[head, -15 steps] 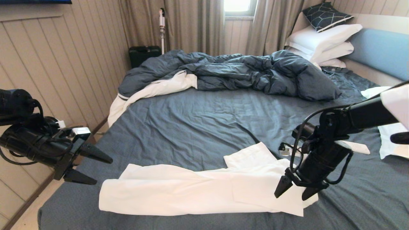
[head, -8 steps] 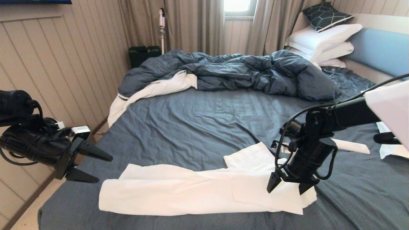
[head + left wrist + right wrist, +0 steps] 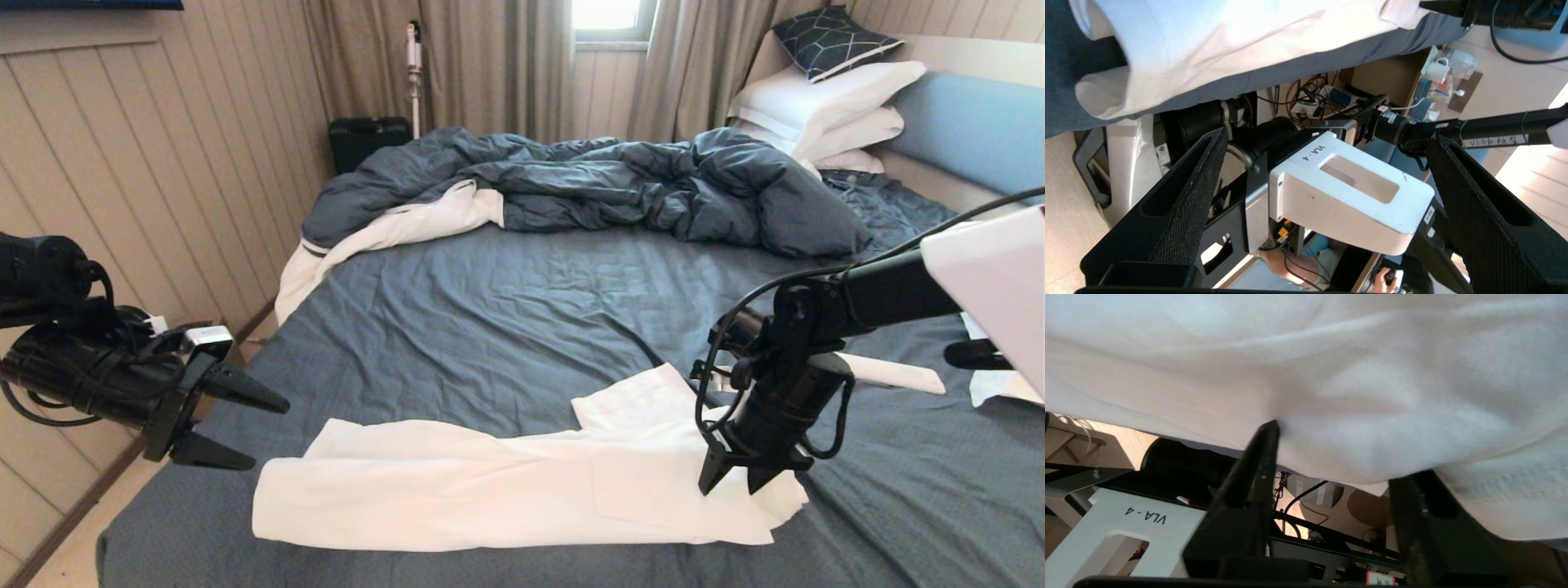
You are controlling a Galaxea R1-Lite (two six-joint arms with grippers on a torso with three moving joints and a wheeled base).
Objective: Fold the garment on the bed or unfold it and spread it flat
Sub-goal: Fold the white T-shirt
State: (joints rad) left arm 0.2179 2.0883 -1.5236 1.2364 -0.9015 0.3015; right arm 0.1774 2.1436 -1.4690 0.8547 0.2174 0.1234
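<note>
The garment (image 3: 490, 482), a white T-shirt, lies folded into a long band across the near part of the bed (image 3: 506, 310); its print is hidden. My right gripper (image 3: 732, 483) points down onto the band's right end. Its fingers are partly closed but still apart, with the tips pressed into the cloth. In the right wrist view the garment (image 3: 1306, 367) bulges between the tips of the right gripper (image 3: 1341, 451). My left gripper (image 3: 269, 435) hovers open just off the band's left end, holding nothing. In the left wrist view the left gripper (image 3: 1327, 134) is below the garment (image 3: 1229, 41).
A rumpled dark-blue duvet (image 3: 588, 180) covers the far side of the bed. White pillows (image 3: 824, 102) are stacked by the light-blue headboard (image 3: 971, 131). A white cloth (image 3: 992, 384) lies at the right edge. A black case (image 3: 367, 139) stands by the far wall.
My right gripper has moved left and down onto the shirt's right end, and its fingers have drawn closer together. The left gripper has barely moved.
</note>
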